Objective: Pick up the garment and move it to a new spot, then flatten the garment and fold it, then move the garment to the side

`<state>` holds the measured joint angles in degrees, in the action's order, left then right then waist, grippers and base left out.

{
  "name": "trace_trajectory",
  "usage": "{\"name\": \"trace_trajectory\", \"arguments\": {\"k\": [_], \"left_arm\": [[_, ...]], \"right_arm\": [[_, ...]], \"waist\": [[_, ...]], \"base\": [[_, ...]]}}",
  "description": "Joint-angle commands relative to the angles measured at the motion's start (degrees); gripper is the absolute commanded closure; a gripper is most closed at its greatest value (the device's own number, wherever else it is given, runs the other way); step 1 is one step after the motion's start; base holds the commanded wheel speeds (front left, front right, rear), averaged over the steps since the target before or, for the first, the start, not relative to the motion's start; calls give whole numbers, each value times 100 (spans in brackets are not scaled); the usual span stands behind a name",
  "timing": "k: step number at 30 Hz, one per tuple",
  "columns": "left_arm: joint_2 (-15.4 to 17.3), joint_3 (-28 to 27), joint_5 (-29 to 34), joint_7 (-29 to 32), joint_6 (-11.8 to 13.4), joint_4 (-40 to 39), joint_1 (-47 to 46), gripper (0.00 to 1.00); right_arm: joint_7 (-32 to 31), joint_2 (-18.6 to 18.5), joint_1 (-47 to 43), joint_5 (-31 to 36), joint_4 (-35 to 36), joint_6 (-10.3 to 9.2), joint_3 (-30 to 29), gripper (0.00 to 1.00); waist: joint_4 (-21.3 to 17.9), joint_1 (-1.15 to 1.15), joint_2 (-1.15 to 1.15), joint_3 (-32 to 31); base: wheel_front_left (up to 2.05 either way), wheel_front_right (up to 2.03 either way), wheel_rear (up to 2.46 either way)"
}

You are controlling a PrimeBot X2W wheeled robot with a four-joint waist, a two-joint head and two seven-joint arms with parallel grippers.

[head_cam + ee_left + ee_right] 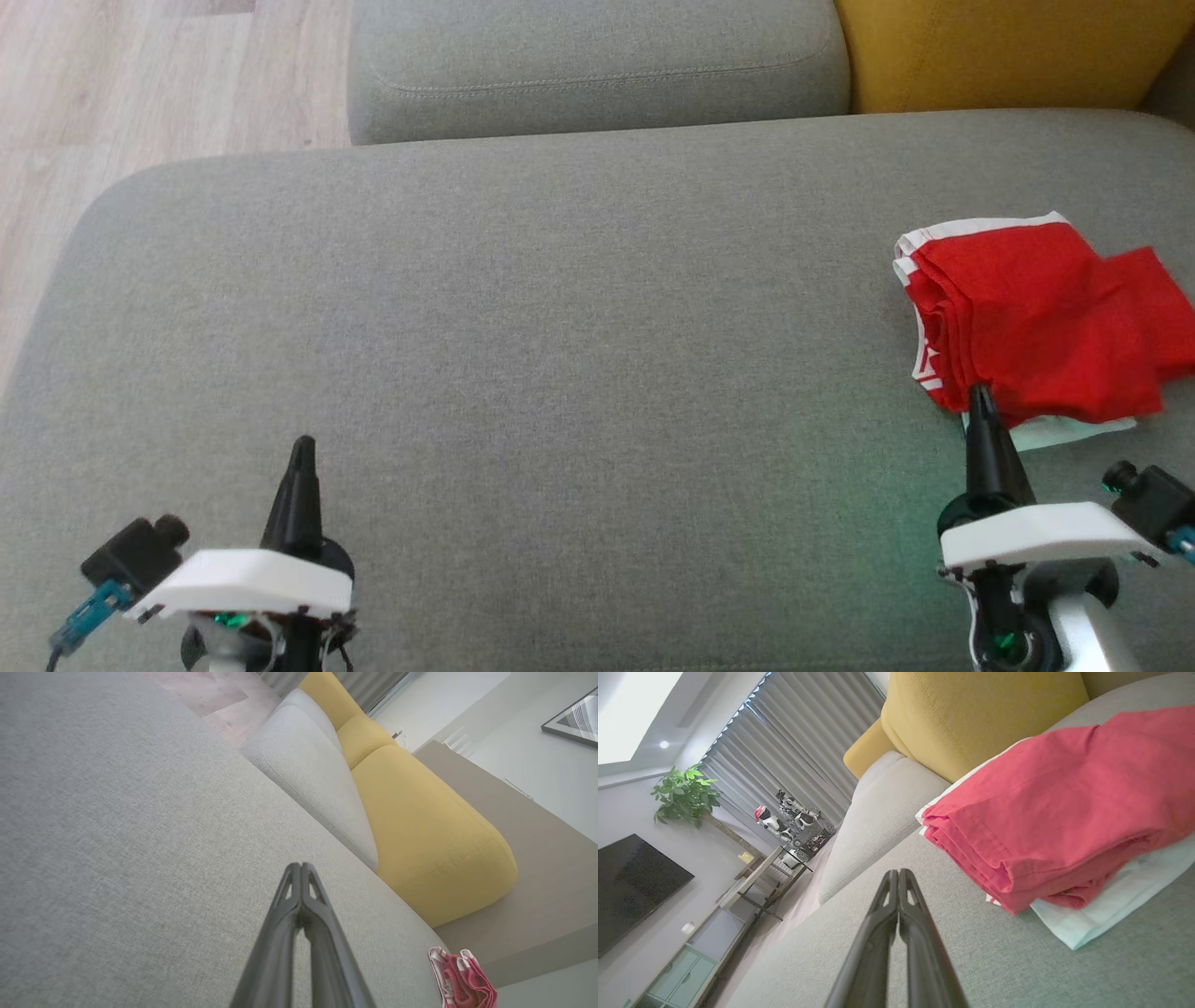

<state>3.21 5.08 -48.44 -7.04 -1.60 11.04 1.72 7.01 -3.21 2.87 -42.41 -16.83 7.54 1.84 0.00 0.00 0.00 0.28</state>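
Note:
The garment (1036, 313) is red with white trim, folded into a thick stack at the right side of the grey sofa seat (523, 355). It also shows as a folded red stack (1064, 807) close by in the right wrist view and small at the seat's far end (460, 977) in the left wrist view. My right gripper (978, 397) is shut and empty, its tip just short of the garment's near edge. My left gripper (303, 450) is shut and empty over bare seat at the lower left, far from the garment.
A grey back cushion (597, 65) and a yellow cushion (1008, 51) line the far side. Wooden floor (112, 84) lies beyond the seat's left edge. A TV, plant and curtains (784, 742) show in the room behind.

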Motion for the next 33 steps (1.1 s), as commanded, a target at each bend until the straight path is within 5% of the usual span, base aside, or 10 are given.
{"name": "trace_trajectory", "arguments": {"k": [1,33], "left_arm": [[85,-122,-112,37,-51,-166,-315,100],[105,-488,-2118,548,-293,39,-520,100]], "right_arm": [[-23,-107,267,-141,221,-2,25,100],[-537,-119,286,-2408,254,-4,-258,100]], "waist": [[0,0,0,0],[0,0,0,-4]], "base": [[0,0,0],[0,0,0]]}}
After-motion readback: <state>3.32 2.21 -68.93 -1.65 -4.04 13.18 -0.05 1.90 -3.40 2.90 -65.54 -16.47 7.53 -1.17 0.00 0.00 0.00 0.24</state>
